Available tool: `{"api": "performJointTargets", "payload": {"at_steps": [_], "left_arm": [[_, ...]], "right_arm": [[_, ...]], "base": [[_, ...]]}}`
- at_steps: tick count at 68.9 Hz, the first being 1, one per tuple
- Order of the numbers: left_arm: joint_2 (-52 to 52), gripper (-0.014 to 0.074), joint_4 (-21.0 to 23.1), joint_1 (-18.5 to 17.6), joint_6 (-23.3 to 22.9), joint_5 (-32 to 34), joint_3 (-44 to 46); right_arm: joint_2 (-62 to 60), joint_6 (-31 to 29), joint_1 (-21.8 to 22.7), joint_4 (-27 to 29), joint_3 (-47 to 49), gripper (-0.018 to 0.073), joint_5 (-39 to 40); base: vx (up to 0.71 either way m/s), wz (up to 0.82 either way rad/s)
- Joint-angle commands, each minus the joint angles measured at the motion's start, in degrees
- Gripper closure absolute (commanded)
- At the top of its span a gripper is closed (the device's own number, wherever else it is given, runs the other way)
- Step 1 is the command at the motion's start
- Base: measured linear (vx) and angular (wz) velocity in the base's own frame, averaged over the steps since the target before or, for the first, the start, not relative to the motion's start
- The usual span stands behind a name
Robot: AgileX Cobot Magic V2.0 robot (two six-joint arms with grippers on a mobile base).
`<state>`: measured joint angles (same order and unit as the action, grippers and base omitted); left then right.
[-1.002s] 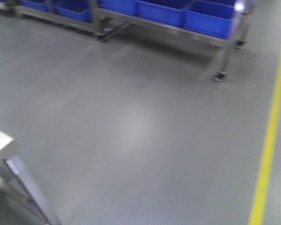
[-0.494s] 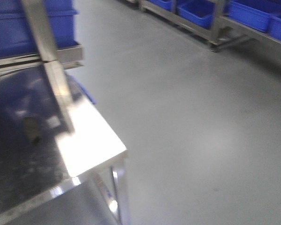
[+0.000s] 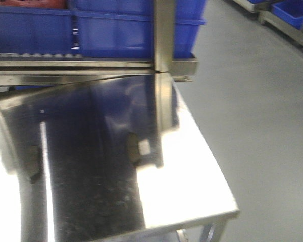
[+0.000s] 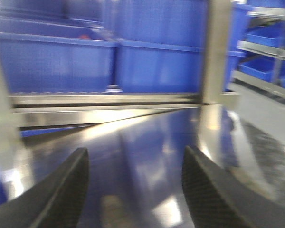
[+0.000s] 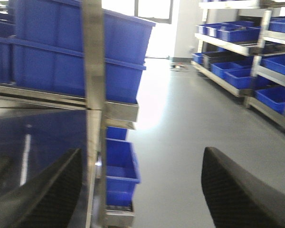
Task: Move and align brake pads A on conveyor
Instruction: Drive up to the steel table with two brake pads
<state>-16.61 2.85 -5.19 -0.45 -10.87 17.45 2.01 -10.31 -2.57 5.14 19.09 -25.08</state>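
On the shiny steel desk [image 3: 192, 166], two blurred dark shapes, one central and one at its 9 o'clock, were probably brake pads A [image 3: 136, 149]; the conveyor was at the far edge. The left tool [image 4: 135, 190] and right tool [image 5: 142, 199] both hung spread and empty. Such pads seemed stiff, dense and slippery on steel, best pinched across the long edges mid-length.

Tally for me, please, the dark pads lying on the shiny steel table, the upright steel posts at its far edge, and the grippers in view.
Brake pads, blurred dark shapes: 2
Steel posts: 2
Grippers, namely left gripper and right gripper, both with jaws open: 2
Total: 6
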Motion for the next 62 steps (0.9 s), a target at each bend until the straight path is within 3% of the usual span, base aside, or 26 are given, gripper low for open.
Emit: {"api": "performJointTargets", "payload": {"at_steps": [1, 28, 62], "left_arm": [[-0.65, 0.0185, 0.28, -0.30, -0.09, 4.25, 1.60], [-0.65, 0.0185, 0.28, -0.30, -0.09, 4.25, 1.60], [-0.65, 0.0185, 0.28, -0.30, -0.09, 4.25, 1.60]], "right_arm": [[1.06, -0.44, 0.10, -0.19, 1.59, 0.0045, 4.45], [1.06, -0.44, 0.10, -0.19, 1.59, 0.0045, 4.45], [1.06, -0.44, 0.10, -0.19, 1.59, 0.0045, 4.45]], "base": [[0.17, 0.64], [0.12, 0.45], [0.01, 0.05]]}}
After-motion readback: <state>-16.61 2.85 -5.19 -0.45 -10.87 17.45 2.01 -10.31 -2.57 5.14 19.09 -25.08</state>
